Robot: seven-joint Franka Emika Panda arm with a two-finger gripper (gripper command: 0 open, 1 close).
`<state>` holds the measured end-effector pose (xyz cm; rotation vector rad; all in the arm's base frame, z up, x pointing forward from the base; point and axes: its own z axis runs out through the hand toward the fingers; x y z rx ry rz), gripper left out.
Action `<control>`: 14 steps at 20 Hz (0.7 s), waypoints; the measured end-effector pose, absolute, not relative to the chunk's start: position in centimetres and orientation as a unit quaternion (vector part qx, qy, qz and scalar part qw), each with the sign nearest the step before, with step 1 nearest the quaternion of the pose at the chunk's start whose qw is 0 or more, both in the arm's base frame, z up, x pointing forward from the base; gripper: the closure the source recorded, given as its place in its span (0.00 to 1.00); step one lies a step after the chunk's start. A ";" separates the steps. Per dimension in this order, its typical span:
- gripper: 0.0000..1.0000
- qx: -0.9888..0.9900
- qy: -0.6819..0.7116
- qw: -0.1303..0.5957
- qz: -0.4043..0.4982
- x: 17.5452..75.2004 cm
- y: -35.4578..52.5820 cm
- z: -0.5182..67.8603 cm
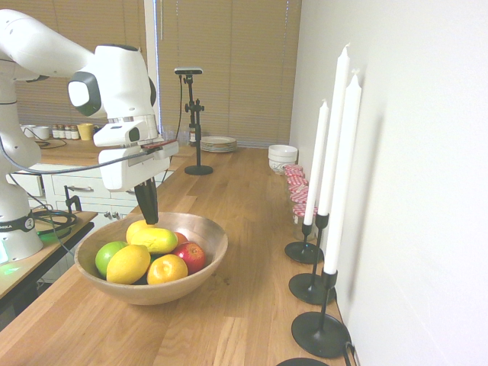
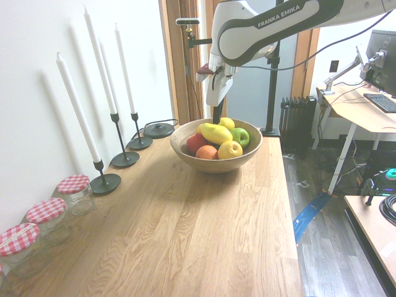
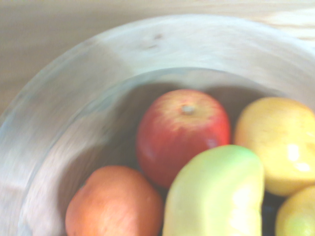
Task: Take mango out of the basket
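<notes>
Red apple (image 3: 181, 132), lemon (image 1: 128, 264) crowding mango (image 1: 155, 240)

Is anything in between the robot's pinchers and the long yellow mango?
No. In the first exterior view the shut gripper hangs right over the mango in the basket, with nothing between them. No gap can be made out there.

One camera looks along my bench (image 1: 252, 229) from its near end, basket (image 1: 200, 263) at eight o'clock. The other faces back from the opposite end. Both share the basket (image 2: 185, 154). My wrist camera stares down close into the basket (image 3: 74, 123).
</notes>
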<state>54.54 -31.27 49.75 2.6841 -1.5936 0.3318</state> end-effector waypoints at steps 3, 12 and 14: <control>0.00 0.832 -0.543 0.001 0.113 54.1 -31.5 49.8; 0.00 0.802 -0.587 -0.005 0.106 52.9 -32.2 48.0; 0.00 0.803 -0.586 -0.008 0.106 52.9 -32.3 47.7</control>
